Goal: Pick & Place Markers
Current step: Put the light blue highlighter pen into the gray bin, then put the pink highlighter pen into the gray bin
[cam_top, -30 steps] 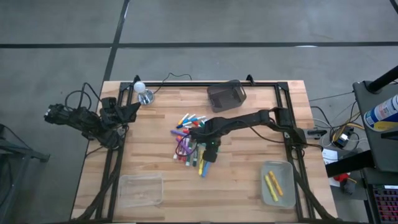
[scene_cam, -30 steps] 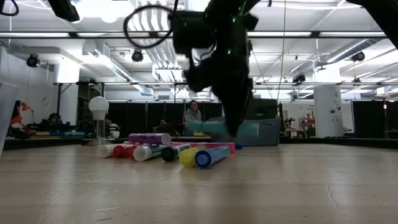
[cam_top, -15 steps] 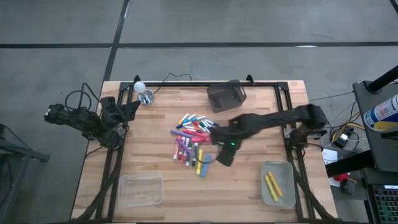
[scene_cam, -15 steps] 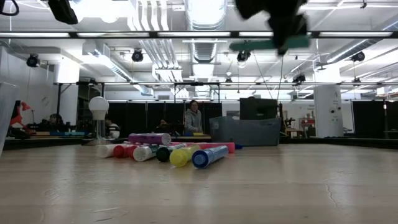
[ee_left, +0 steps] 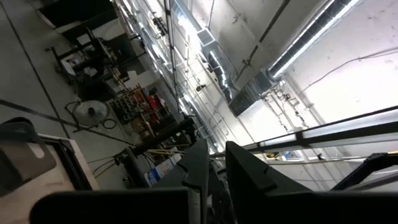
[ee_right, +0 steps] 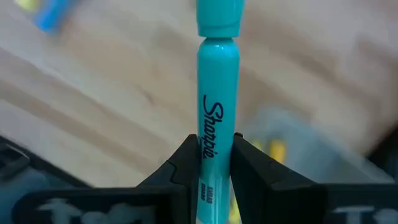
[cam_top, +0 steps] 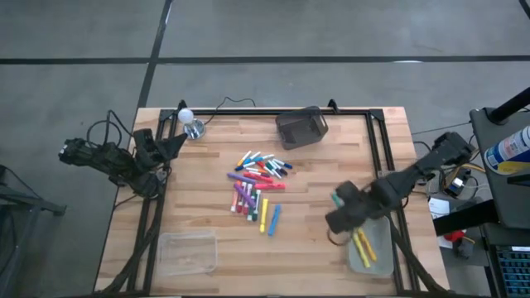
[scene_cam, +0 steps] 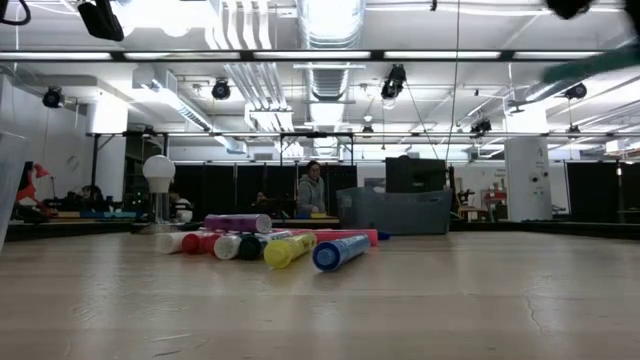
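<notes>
A pile of coloured markers (cam_top: 255, 187) lies mid-table; it shows in the low view too (scene_cam: 270, 244). My right gripper (cam_top: 341, 217) hangs above the table beside the far left corner of the clear right-hand tray (cam_top: 379, 252) and is shut on a teal marker (ee_right: 217, 93). In that tray lie yellow markers (cam_top: 363, 245). The teal marker shows as a blurred streak (scene_cam: 595, 66) at the top right of the low view. My left gripper (ee_left: 214, 168) is drawn back just inside the table's left edge, pointing up into the room, shut on nothing. My right gripper pinches the teal marker's body (ee_right: 215, 146) between its two fingers (ee_right: 184, 163), on the lettered part away from the cap (ee_right: 217, 17). The fingers come from above and lie across the marker. It is lifted clear of the table, roughly level.
A dark mesh bin (cam_top: 301, 127) stands at the far edge, a white bulb-shaped lamp (cam_top: 190, 122) at the far left corner. Another clear tray (cam_top: 188, 251) sits near the front left. Bare wood lies between the pile and the right tray. A person shows far behind the table (scene_cam: 311, 188).
My right gripper has risen from the marker pile with the teal marker and swung toward the table's right and near edges, reaching the right tray's corner. Its wrist has rolled on the way. The marker stays pinched and clear of the table.
</notes>
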You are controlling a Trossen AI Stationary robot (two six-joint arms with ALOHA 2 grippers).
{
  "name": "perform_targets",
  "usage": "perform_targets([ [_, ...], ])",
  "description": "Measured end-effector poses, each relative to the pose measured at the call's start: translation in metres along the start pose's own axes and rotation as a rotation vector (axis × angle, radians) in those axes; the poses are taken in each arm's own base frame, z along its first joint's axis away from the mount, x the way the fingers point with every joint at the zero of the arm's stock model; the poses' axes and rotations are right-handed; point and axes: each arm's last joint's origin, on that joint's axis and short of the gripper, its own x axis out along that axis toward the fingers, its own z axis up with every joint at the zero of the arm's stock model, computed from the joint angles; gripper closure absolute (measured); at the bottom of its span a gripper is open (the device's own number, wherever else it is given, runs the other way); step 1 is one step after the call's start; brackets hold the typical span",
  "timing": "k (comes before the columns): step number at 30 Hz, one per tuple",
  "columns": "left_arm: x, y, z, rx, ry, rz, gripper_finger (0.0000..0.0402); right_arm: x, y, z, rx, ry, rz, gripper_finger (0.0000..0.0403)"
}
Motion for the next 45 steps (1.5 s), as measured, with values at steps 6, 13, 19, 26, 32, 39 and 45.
perform_targets([
  [6, 0.000, 0.000, 0.000, -0.001, 0.004, -0.004, 0.0353, 0.024, -0.021, -0.039, 0.051, 0.136, -0.066, 0.0339],
  [13, 0.000, 0.000, 0.000, -0.003, 0.004, -0.004, 0.0353, 0.053, -0.037, -0.065, 0.109, 0.221, -0.090, 0.0339],
  [19, 0.000, 0.000, 0.000, -0.003, -0.007, 0.009, 0.0353, 0.076, -0.046, -0.066, 0.134, 0.269, -0.097, 0.0339],
  [26, 0.000, 0.000, 0.000, -0.020, -0.012, 0.012, 0.0353, 0.082, -0.051, -0.066, 0.163, 0.323, -0.144, 0.0311],
  [32, 0.000, 0.000, 0.000, -0.029, -0.013, 0.013, 0.0353, 0.074, -0.044, -0.068, 0.130, 0.339, -0.111, 0.0250],
  [39, 0.000, 0.000, 0.000, -0.030, -0.014, 0.013, 0.0353, 0.054, -0.029, -0.066, 0.065, 0.304, -0.020, 0.0220],
  [45, 0.000, 0.000, 0.001, -0.034, -0.020, 0.014, 0.0353, 0.037, -0.014, -0.049, -0.040, 0.139, 0.082, 0.0234],
])
